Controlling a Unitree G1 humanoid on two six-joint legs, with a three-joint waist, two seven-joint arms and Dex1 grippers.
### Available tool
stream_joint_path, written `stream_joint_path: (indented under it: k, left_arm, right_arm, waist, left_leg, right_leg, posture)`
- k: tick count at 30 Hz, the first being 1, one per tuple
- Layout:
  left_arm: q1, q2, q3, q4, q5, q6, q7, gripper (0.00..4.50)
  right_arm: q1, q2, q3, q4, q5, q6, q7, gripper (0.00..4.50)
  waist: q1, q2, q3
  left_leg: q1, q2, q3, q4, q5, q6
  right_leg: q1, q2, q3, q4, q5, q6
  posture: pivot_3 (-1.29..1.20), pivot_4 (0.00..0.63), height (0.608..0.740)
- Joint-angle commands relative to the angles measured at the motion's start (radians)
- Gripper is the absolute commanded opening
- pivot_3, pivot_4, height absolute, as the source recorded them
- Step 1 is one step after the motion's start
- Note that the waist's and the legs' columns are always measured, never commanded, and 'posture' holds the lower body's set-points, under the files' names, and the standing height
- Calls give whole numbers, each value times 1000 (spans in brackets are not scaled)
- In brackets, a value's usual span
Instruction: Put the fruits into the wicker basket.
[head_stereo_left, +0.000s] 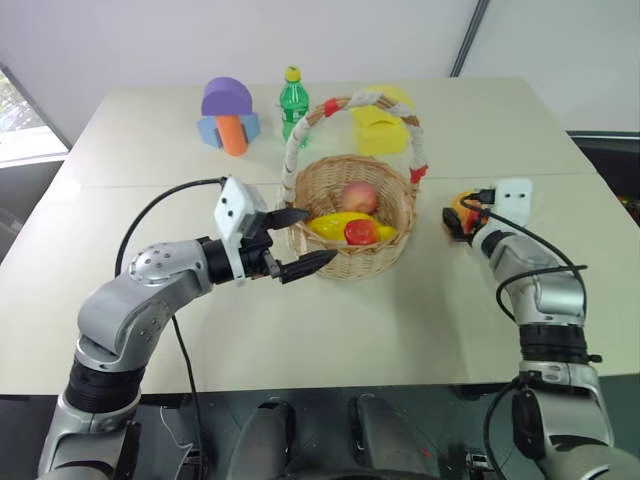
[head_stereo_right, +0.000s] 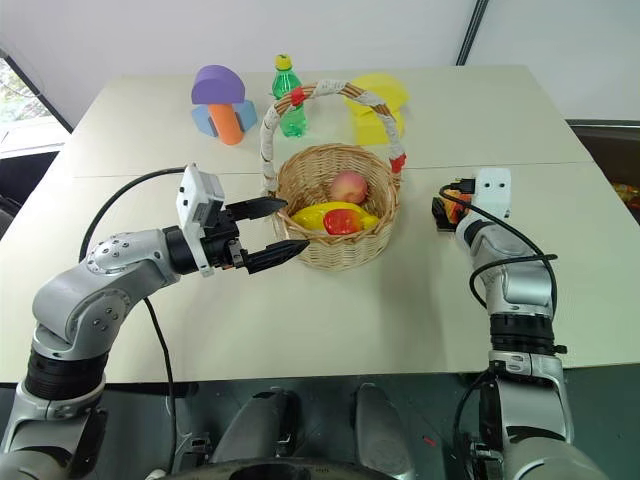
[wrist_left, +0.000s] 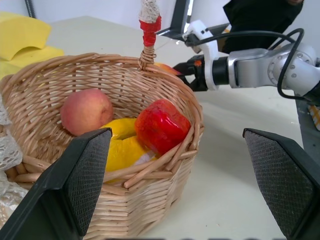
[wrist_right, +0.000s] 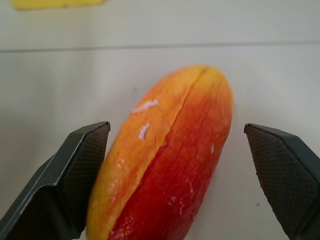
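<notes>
1. We find the wicker basket (head_stereo_left: 350, 215) upright near the middle of the worktop (head_stereo_left: 420, 320), its banded handle arching over it.
2. Inside the basket we see a peach (wrist_left: 86, 111), a yellow fruit (wrist_left: 122, 145) and a red item (wrist_left: 161, 125) lying against one another.
3. The left end effector (head_stereo_left: 298, 242) hangs just beside the basket's left wall, released, fingers spread wide and grasping nothing.
4. The mango (wrist_right: 165, 165) lies on the worktop to the right of the basket, apart from it.
5. The right end effector (wrist_right: 180, 165) is released, its fingers standing either side of the mango without touching it.
6. At the far edge we see a green bottle (head_stereo_left: 292, 100), a purple, blue and orange block set (head_stereo_left: 228, 115) and a yellow foam block (head_stereo_left: 385, 125).
</notes>
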Motion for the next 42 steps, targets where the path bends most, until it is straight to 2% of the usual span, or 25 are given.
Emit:
stream_joint_path:
  k: [1,3,6,7,8,11,15,18,21,24,26,29,32,34,36,39,40,42]
  left_arm:
    - [0,1,12,-37,1,-25,4,4500]
    - [-1,0,8,-35,3,-26,4,4500]
    - [2,1,10,-33,3,-30,0,4500]
    - [4,2,13,-30,3,-34,-1,4500]
    - [8,2,20,-26,2,-39,-1,4500]
    - [43,4,68,-4,-5,-71,-8,4500]
    - [117,32,137,31,9,-147,-47,4500]
    - [160,53,191,81,-5,-181,-86,4500]
    - [187,74,196,118,18,-204,-115,4500]
    - [193,73,185,132,32,-225,-123,4500]
    - [189,59,175,120,27,-226,-119,4500]
    - [188,40,164,99,25,-226,-107,4500]
    - [196,25,155,78,23,-225,-93,4500]
    - [203,19,148,64,23,-225,-88,4500]
    - [205,10,145,55,20,-224,-77,4500]
    - [209,2,143,42,17,-220,-68,4500]
    - [209,0,144,40,16,-219,-66,4500]
    - [209,-2,143,38,16,-218,-64,4500]
  right_arm:
    - [-28,2,-34,-11,1,-18,4,4248]
    - [-25,5,-41,-20,5,-25,10,3724]
    - [-5,-6,-31,-67,-5,-33,27,2214]
    - [4,-10,-27,-89,-6,-30,35,1839]
    - [16,-17,-22,-116,-9,-25,43,1726]
    - [90,-84,4,-249,-30,-30,118,1725]
    - [235,-218,6,-465,28,-110,362,1725]
    - [359,-311,-47,-649,176,-128,595,1725]
    - [385,-353,-65,-767,328,-58,696,1725]
    - [288,-324,29,-820,364,-2,664,1725]
    - [171,-256,149,-795,284,23,577,1725]
    - [52,-168,248,-727,195,60,477,1725]
    - [-34,-88,280,-637,131,99,373,1725]
    - [-64,-70,296,-598,112,108,371,1725]
    - [-77,-73,317,-584,97,98,396,2775]
    - [-79,-71,318,-589,73,73,402,4124]
    - [-74,-78,315,-598,66,52,413,4466]
    - [-35,-109,291,-652,91,16,476,4466]
  waist:
    - [0,0,0]
    - [-1,0,0]
    - [-3,0,0]
    - [-3,0,0]
    - [-3,0,0]
    - [-1,0,0]
    - [3,1,0]
    - [-1,0,0]
    - [-4,0,0]
    - [-5,0,0]
    - [-8,0,0]
    - [3,0,0]
    - [7,0,0]
    - [8,0,0]
    - [7,0,0]
    - [3,0,0]
    - [3,0,0]
    - [2,0,0]
  left_leg:
    - [0,0,0,0,0,0]
    - [0,0,0,0,0,0]
    - [0,0,0,0,0,0]
    - [0,0,0,0,0,0]
    - [0,0,0,0,0,0]
    - [0,0,0,0,0,1]
    - [0,0,0,0,-1,2]
    - [0,0,0,0,-1,2]
    - [2,2,0,0,-1,2]
    - [3,2,0,0,-1,2]
    - [3,3,0,0,-1,2]
    - [2,3,-1,0,-1,2]
    - [-2,1,-2,0,-1,1]
    - [-3,0,-2,0,-1,1]
    - [-4,-1,-2,0,-1,1]
    - [-4,-1,-2,-1,-2,3]
    - [-3,-1,-2,-1,-2,3]
    - [-3,0,-1,-1,-2,3]
  right_leg:
    - [0,0,0,0,0,0]
    - [0,0,0,0,0,0]
    - [0,0,0,0,0,0]
    - [0,0,0,0,0,0]
    - [0,0,0,0,0,0]
    - [0,0,0,1,0,0]
    - [0,0,0,0,0,0]
    - [0,0,0,-1,0,0]
    - [2,1,0,-2,0,0]
    - [3,1,0,-1,0,0]
    - [3,1,0,-1,0,0]
    - [2,1,0,-1,1,-1]
    - [-1,-1,-1,-2,1,-1]
    - [-2,-3,-1,-2,1,-1]
    - [-2,-4,-1,-3,1,-1]
    - [-2,-4,-1,-3,1,-1]
    - [-3,-4,-1,-3,1,-1]
    - [-2,-3,-1,-3,1,-1]
  posture:
    - [0,150,740]
    - [0,150,740]
    - [0,150,740]
    - [0,150,740]
    - [0,150,740]
    - [0,150,740]
    - [0,150,740]
    - [0,150,740]
    - [0,150,740]
    - [0,150,740]
    - [0,150,740]
    - [0,150,740]
    - [0,150,740]
    - [0,150,740]
    - [0,150,740]
    - [0,150,740]
    - [0,150,740]
    - [0,150,740]
